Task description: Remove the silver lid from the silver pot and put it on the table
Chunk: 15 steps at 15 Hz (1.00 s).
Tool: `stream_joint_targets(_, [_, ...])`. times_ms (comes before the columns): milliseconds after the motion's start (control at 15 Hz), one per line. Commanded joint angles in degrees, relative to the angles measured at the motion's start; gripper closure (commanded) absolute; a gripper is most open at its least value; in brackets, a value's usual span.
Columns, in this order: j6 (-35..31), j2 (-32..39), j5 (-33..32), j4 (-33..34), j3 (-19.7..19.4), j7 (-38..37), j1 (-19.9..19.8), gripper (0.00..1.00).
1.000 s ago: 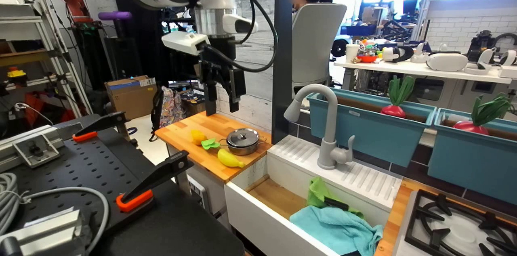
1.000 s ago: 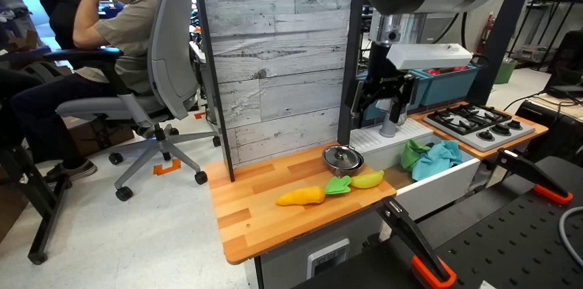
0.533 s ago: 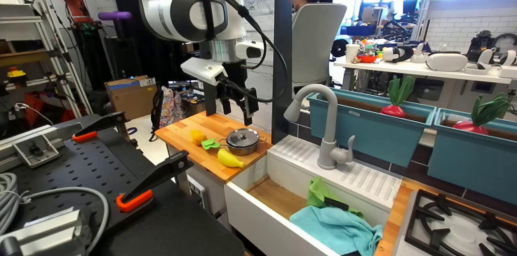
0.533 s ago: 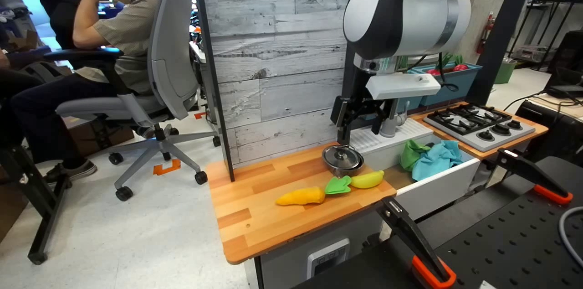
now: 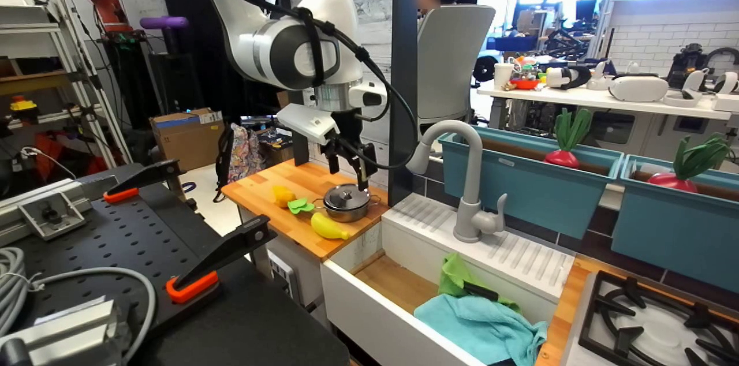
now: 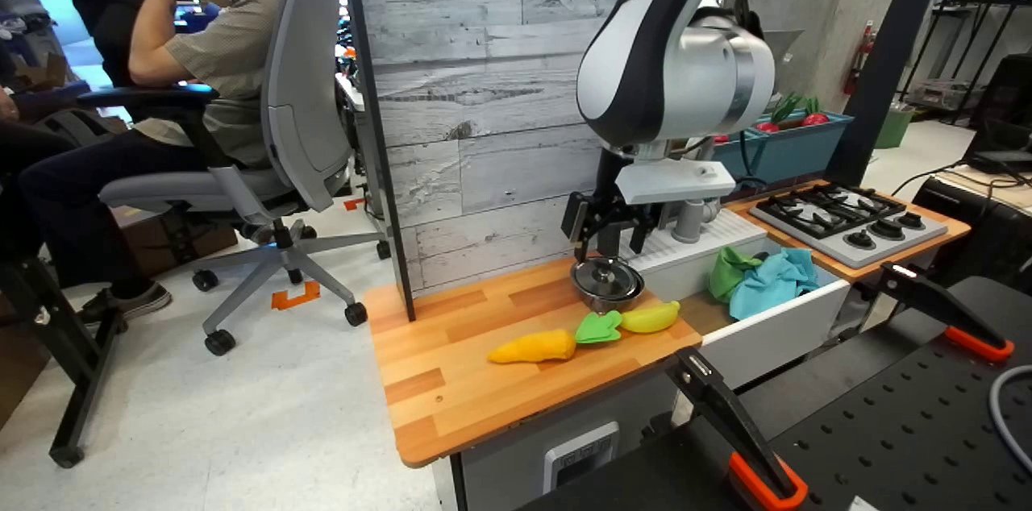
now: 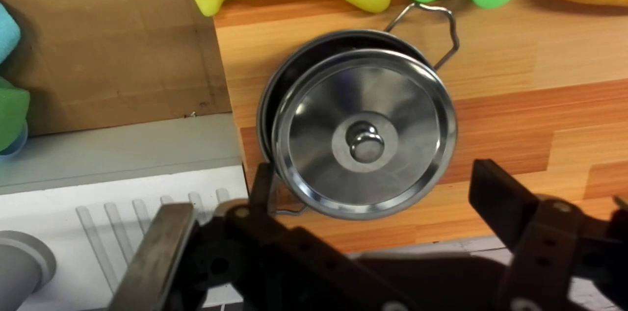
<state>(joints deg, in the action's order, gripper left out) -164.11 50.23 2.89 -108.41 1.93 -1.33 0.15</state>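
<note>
Mainly the wrist view shows the lid (image 7: 364,134) offset; the end effector (image 7: 374,172) gapes empty.

In an exterior view, looking down past white sink (image 5: 375,314) to wooden countertop (image 5: 288,221), in an exterior view, down across it to grey-white plank panel (image 6: 492,100), both well back by my eye, silver pot (image 5: 347,215) and sink shared, wrist view close above pot, facing down
</note>
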Motion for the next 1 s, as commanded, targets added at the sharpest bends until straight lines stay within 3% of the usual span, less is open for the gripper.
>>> stream_joint_targets(0, [1.2, 3.3, 0.3, 4.6, 1.7, 1.2, -1.4, 0.0])
stream_joint_targets(67, [1.3, 3.8, 0.3, 5.2, 1.9, 1.4, -1.5, 0.25])
stream_joint_targets(200, [1.4, 4.5, 0.4, 6.1, 2.4, 1.7, -1.9, 0.34])
stream_joint_targets(733, [1.4, 5.4, 0.6, 7.0, 4.8, 3.6, -4.0, 0.95])
stream_joint_targets(800, [1.4, 5.3, 0.6, 6.9, 5.0, 3.8, -4.3, 1.0])
stream_joint_targets(867, [1.4, 5.1, 0.6, 6.6, 5.1, 4.0, -4.4, 0.6])
stream_joint_targets(933, [1.2, 4.9, 0.5, 6.2, 5.2, 4.1, -4.4, 0.64])
